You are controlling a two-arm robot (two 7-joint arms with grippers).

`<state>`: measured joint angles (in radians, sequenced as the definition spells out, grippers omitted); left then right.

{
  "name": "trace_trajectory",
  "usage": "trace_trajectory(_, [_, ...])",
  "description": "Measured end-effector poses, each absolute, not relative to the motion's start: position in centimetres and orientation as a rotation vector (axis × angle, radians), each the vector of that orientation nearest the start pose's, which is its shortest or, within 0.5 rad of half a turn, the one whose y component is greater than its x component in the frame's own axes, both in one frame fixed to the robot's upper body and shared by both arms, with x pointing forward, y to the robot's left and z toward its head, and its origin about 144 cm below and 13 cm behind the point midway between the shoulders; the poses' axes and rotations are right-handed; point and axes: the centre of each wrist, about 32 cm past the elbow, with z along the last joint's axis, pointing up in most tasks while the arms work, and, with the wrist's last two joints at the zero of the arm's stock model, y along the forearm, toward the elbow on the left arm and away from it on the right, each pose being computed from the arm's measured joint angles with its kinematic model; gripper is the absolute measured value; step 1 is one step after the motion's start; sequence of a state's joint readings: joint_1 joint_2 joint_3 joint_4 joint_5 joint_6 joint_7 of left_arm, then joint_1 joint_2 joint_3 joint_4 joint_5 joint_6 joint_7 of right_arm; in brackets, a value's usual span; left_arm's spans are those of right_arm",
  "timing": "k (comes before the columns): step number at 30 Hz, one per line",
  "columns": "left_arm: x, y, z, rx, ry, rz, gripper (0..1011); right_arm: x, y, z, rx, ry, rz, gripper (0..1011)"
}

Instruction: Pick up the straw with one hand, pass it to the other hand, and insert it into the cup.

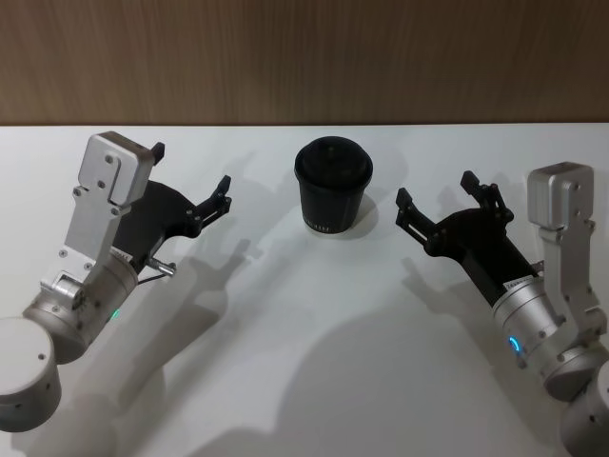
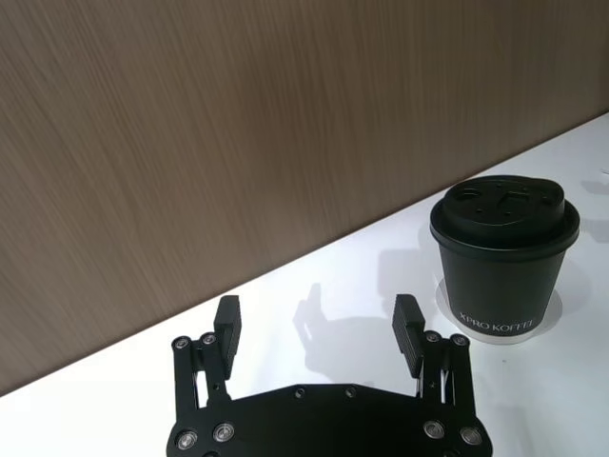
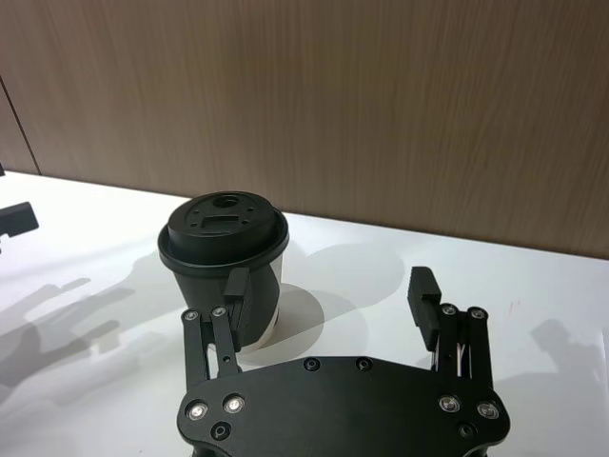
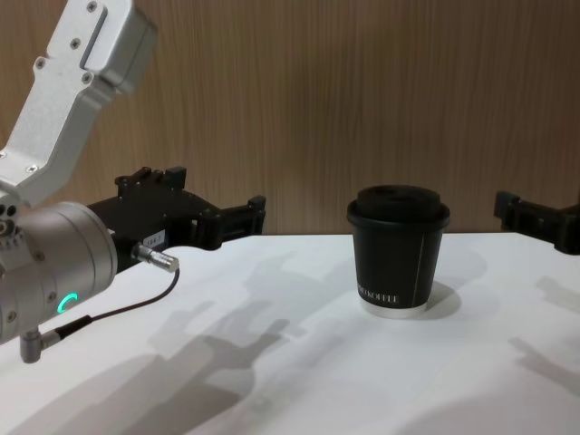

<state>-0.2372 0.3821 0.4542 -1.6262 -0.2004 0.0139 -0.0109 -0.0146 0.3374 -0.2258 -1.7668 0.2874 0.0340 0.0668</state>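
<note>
The cup stands upright on the white table, black with a domed lid; it also shows in the chest view as the cup. The straw is out of view. My left gripper hovers open and empty to the cup's left, pointing toward it. My right gripper hovers open and empty to the cup's right, also facing it. From the left wrist, the cup lies ahead and off to one side of the left gripper. From the right wrist, the cup sits just beyond one finger of the right gripper.
A wood-panelled wall runs along the table's far edge. The white table stretches bare in front of the cup. A thin black cable with a metal plug hangs from my left arm.
</note>
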Motion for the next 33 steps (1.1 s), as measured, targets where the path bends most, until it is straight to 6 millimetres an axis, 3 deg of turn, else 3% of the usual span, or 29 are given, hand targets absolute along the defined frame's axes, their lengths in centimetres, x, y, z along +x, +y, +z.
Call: trace_trajectory(33, [49.2,19.84,120.44,0.061,-0.268,1.124,1003,44.31,-24.03,119.18,0.01,-0.073,-1.263,1001])
